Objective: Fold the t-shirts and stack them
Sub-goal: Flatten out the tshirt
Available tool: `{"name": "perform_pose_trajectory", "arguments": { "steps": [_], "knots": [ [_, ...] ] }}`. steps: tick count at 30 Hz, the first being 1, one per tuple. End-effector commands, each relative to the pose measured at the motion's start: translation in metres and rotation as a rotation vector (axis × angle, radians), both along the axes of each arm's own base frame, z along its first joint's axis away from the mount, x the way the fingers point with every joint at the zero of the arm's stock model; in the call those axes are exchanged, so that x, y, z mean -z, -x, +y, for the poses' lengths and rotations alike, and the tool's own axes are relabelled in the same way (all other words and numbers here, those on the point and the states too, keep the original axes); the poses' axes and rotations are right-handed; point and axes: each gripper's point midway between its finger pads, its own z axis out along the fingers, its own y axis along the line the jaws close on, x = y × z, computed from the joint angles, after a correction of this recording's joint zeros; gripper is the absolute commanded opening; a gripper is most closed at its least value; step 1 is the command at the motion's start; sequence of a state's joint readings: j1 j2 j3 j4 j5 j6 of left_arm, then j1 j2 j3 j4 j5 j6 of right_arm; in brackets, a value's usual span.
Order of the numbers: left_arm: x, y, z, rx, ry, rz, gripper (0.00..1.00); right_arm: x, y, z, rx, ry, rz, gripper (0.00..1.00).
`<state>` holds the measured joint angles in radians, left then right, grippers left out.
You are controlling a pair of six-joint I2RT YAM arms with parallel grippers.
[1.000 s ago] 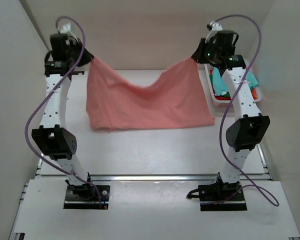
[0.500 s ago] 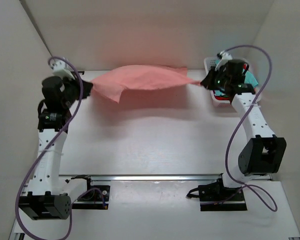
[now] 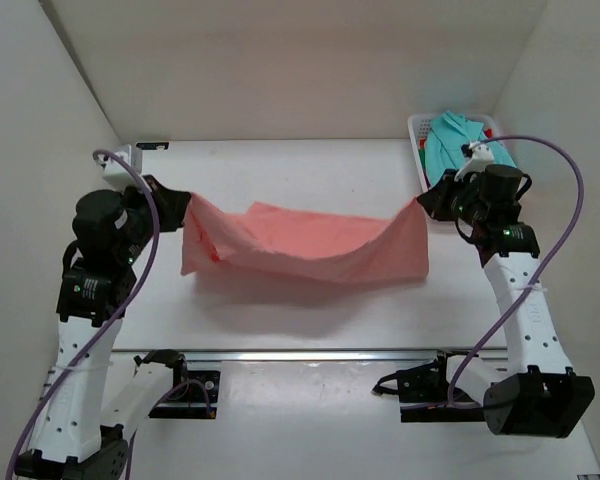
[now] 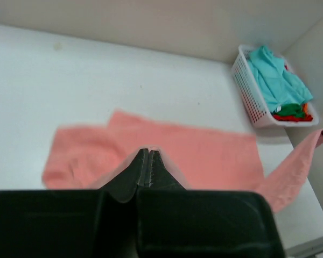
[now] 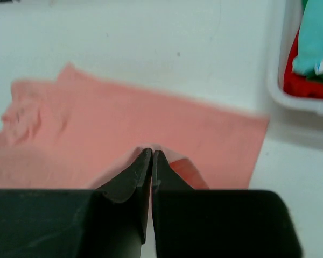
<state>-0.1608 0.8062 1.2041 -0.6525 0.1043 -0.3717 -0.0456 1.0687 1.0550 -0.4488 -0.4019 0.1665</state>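
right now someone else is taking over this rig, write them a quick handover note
Left pincer: shut on one corner of the salmon-pink cloth t-shirt.
Right pincer: shut on the opposite corner.
Pink shirt: held edge raised and sagging between the arms, the rest lying on the white table.
Teal t-shirt, green t-shirt and red t-shirt are in the white plastic basket.
Done: no finished fold or stack visible.
Left: fold the pink shirt, then fold and stack the others.

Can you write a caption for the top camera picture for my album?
The left fingers and right fingers pinch a pink t-shirt, sagging between them over the table.
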Motion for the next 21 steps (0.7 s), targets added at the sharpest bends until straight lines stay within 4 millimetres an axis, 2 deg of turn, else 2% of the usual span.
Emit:
{"name": "perform_pose_trajectory", "arguments": {
  "steps": [1,2,3,4,6,7,8,9,10,11,12,13,14,15,16,17,18,19,20,21],
  "knots": [
    [0.007,-0.028,0.007,-0.02,-0.045,0.054,0.0,-0.027,-0.023,0.01,-0.034,-0.017,-0.075,0.0],
    [0.023,-0.033,0.01,0.0,-0.036,0.1,0.0,-0.02,-0.031,0.017,-0.057,-0.012,-0.054,0.0],
    [0.038,-0.046,0.007,0.019,-0.026,0.145,0.0,-0.02,-0.038,0.023,-0.062,-0.011,-0.053,0.0],
    [0.062,-0.058,0.008,0.029,-0.005,0.212,0.0,0.0,-0.047,0.031,-0.086,-0.001,-0.004,0.0],
    [0.089,-0.082,0.005,0.031,-0.019,0.26,0.0,0.018,-0.077,0.041,-0.117,0.014,0.045,0.0],
    [0.109,-0.097,0.006,0.023,-0.019,0.32,0.0,0.006,-0.09,0.045,-0.121,0.018,0.023,0.0],
    [0.118,-0.116,0.006,0.024,-0.012,0.343,0.0,0.022,-0.102,0.051,-0.129,0.027,0.065,0.0],
    [0.103,-0.133,0.009,0.017,0.003,0.3,0.0,0.011,-0.123,0.052,-0.128,0.034,0.039,0.0],
    [0.114,-0.149,0.008,0.018,0.014,0.337,0.0,0.003,-0.133,0.054,-0.119,0.047,0.017,0.0],
    [0.094,-0.171,0.01,0.014,0.032,0.302,0.0,-0.019,-0.15,0.062,-0.137,0.041,-0.032,0.0],
    [0.054,-0.186,0.01,0.021,0.036,0.218,0.0,-0.051,-0.166,0.069,-0.152,0.035,-0.106,0.01],
    [0.039,-0.194,0.009,0.026,0.047,0.194,0.0,-0.101,-0.175,0.067,-0.148,0.029,-0.207,0.0],
    [-0.012,-0.198,0.014,0.0,0.042,0.089,0.0,-0.11,-0.181,0.065,-0.136,0.033,-0.208,0.0],
    [-0.066,-0.194,0.016,-0.024,0.031,-0.029,0.0,-0.157,-0.182,0.065,-0.135,0.038,-0.309,0.0],
    [-0.092,-0.186,0.022,-0.047,0.027,-0.077,0.0,-0.197,-0.178,0.059,-0.115,0.053,-0.4,0.0],
    [-0.144,-0.172,0.023,-0.044,0.04,-0.19,0.0,-0.216,-0.172,0.056,-0.11,0.048,-0.443,0.0],
    [-0.177,-0.159,0.037,-0.068,0.033,-0.257,0.0,-0.235,-0.161,0.039,-0.08,0.018,-0.478,0.0],
    [-0.202,-0.145,0.04,-0.085,0.03,-0.32,0.0,-0.239,-0.151,0.037,-0.096,-0.03,-0.482,0.01],
    [-0.217,-0.126,0.042,-0.093,0.017,-0.368,0.0,-0.24,-0.149,0.027,-0.1,-0.04,-0.496,0.0],
    [-0.211,-0.123,0.045,-0.112,0.012,-0.362,0.0,-0.225,-0.147,0.017,-0.084,-0.042,-0.461,0.0]
  ]
}}
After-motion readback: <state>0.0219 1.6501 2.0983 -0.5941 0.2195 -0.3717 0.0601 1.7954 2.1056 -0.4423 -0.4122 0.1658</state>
